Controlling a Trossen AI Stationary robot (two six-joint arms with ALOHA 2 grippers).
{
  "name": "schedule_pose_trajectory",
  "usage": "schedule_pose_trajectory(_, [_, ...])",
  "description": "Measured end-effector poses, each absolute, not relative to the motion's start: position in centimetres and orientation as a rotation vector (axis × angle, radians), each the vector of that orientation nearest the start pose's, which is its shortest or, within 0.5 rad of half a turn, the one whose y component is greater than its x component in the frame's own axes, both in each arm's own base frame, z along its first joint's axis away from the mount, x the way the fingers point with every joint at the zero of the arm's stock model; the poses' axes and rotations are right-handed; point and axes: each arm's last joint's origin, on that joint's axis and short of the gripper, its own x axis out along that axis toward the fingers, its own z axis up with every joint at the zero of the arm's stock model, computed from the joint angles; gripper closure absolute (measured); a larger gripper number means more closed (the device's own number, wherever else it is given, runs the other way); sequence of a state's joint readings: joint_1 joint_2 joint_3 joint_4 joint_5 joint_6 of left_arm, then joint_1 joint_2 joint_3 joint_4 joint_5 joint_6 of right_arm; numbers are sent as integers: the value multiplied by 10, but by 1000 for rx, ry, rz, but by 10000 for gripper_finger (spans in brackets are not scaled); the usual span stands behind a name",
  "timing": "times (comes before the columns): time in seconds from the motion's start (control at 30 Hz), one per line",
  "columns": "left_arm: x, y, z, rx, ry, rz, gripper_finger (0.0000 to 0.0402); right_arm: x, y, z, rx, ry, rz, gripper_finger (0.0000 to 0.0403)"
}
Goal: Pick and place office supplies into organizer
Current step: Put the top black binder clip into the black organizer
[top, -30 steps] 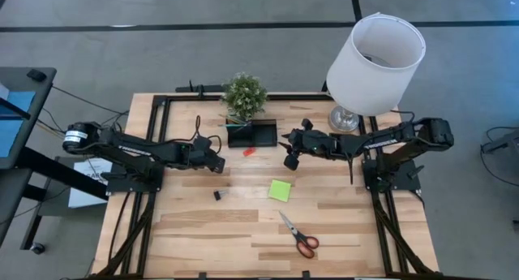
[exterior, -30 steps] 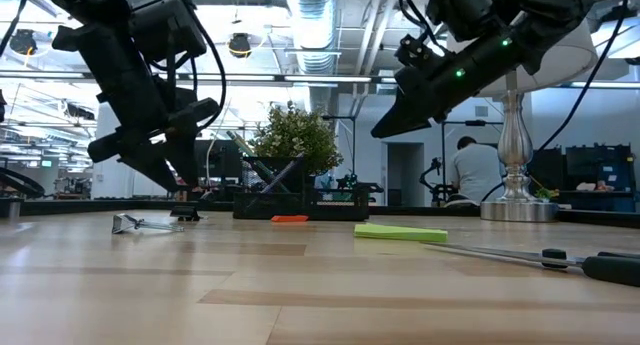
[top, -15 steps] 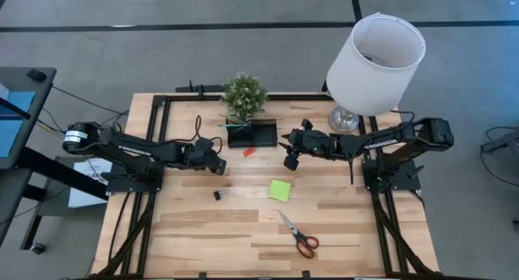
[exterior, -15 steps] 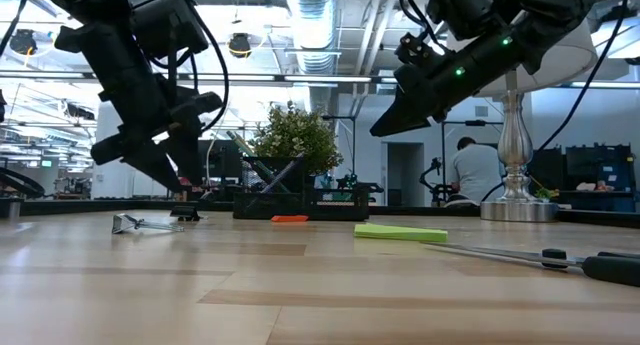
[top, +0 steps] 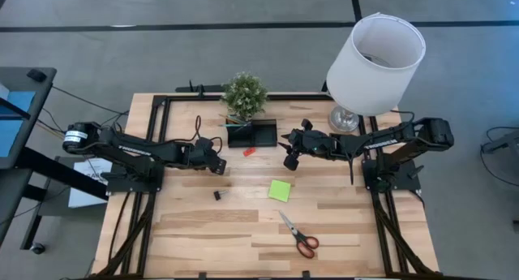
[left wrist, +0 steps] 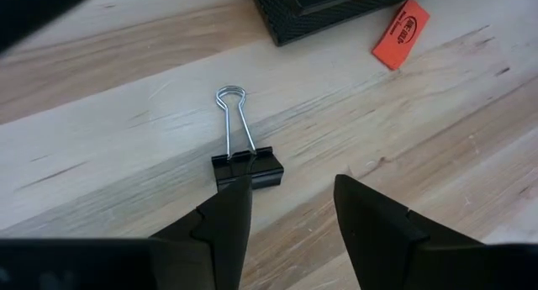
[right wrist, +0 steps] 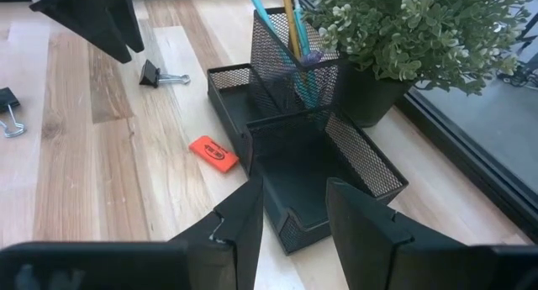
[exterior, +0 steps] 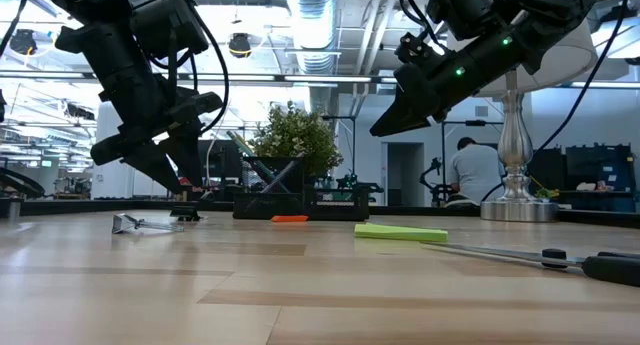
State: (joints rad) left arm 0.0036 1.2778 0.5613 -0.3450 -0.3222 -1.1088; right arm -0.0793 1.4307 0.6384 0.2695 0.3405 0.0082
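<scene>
Left hand (left wrist: 290,210) shifted slightly — open, binder clip (left wrist: 245,166) below

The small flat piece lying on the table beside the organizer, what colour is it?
The flat piece is orange-red, clearest in the right wrist view.

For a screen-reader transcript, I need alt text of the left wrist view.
The left gripper, fingers apart and holding nothing, hovers over a black binder clip lying on the wooden table. Beyond it are an orange eraser and a corner of the black mesh organizer.
</scene>
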Motion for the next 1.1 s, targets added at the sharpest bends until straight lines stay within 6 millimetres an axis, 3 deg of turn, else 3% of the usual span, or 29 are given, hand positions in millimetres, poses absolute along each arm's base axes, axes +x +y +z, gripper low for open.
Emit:
schedule_pose_trajectory(0.47, [219, 13, 162, -680, 686, 829, 237, 279, -32, 185, -60, 520, -412, 276])
schedule_pose_trajectory(0.77, [218, 13, 160, -752, 667, 866, 237, 279, -32, 185, -60, 520, -413, 276])
schedule_pose_trajectory(1.1, [213, 5, 142, -785, 652, 951, 237, 279, -32, 185, -60, 520, -412, 276])
